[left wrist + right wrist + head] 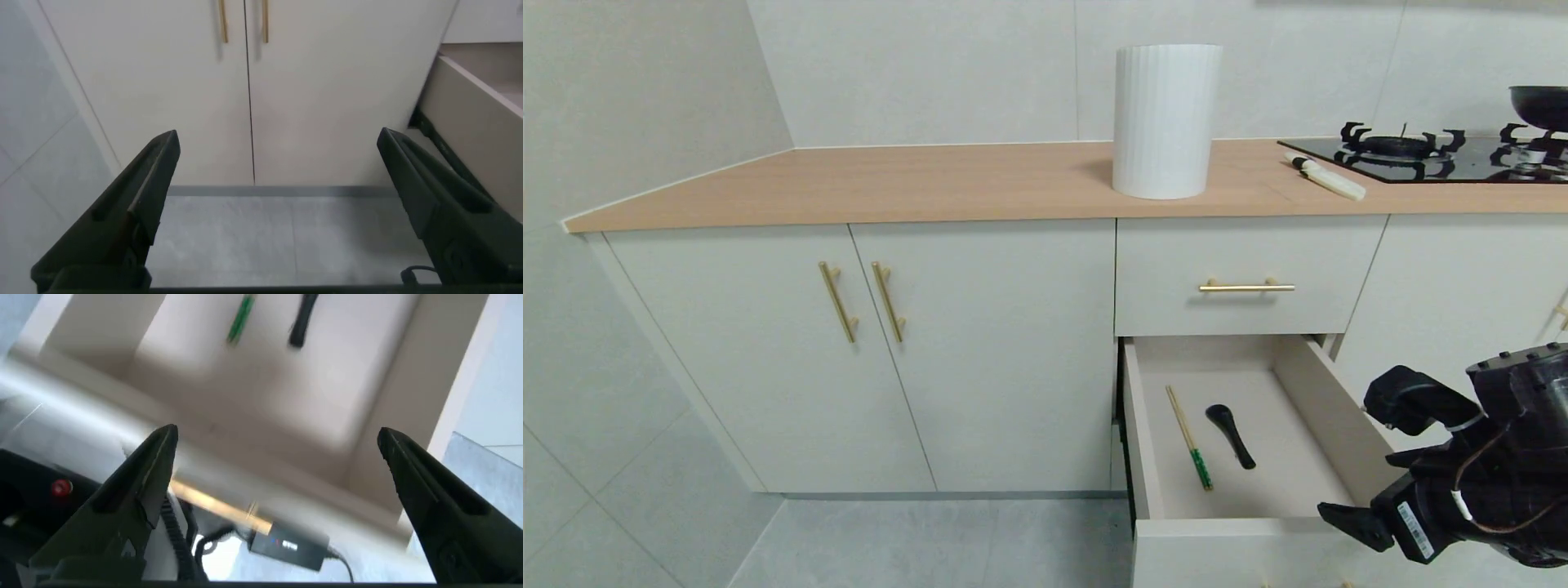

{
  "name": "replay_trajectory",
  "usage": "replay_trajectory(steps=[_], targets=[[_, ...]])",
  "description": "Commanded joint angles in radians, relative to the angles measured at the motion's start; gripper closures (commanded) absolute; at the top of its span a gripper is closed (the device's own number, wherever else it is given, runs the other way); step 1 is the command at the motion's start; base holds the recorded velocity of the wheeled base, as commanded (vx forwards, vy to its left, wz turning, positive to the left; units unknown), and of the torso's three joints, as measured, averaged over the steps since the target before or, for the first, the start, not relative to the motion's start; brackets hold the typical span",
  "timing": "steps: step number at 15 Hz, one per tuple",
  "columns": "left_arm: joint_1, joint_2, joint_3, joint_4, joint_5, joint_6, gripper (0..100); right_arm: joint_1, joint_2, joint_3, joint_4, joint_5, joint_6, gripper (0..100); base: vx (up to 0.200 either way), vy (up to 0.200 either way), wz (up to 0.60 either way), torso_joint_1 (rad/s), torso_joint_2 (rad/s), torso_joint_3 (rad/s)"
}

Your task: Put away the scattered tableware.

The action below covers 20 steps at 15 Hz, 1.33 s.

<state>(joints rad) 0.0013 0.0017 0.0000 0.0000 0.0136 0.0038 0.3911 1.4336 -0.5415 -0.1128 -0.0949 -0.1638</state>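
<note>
The chopsticks (1189,438) and black spoon (1231,435) are seen lying apart on the floor of the open drawer (1225,527), so closing it is judged the step in hand. The right gripper (274,445), jaws wide apart at the drawer front, should be pressed squarely and slowly against the panel. The left gripper (276,147), jaws also apart, is best kept clear.

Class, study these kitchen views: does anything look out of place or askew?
Yes: a white utensil lies loose and slanted on the countertop beside the hob, while the chopsticks and black spoon already lie in the drawer, which stands open.
</note>
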Motion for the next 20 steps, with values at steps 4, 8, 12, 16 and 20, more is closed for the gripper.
replay_trajectory(steps=[4,8,12,16,20], targets=[[0.000,0.000,0.000,0.000,0.000,-0.001,0,0.055,0.008,0.066,-0.002,0.011,-0.080,0,0.000,0.000,0.00,0.000,0.00,0.000],[0.000,0.000,0.000,0.000,0.000,-0.002,0,0.095,0.004,0.158,0.001,0.026,-0.217,0,0.000,0.000,0.00,0.000,0.00,0.000],[0.000,0.000,0.000,0.000,0.000,-0.002,0,0.100,0.013,0.229,0.012,0.026,-0.292,0,0.000,0.000,0.00,0.000,0.00,0.000],[0.000,0.000,0.000,0.000,0.000,-0.002,0,0.100,0.096,0.221,0.018,0.024,-0.298,0,0.000,0.000,0.00,0.000,0.00,0.000],[0.000,0.000,0.000,0.000,0.000,-0.002,0,0.095,0.183,0.218,-0.085,0.020,-0.275,0,0.000,0.000,0.00,0.000,0.00,0.000]])
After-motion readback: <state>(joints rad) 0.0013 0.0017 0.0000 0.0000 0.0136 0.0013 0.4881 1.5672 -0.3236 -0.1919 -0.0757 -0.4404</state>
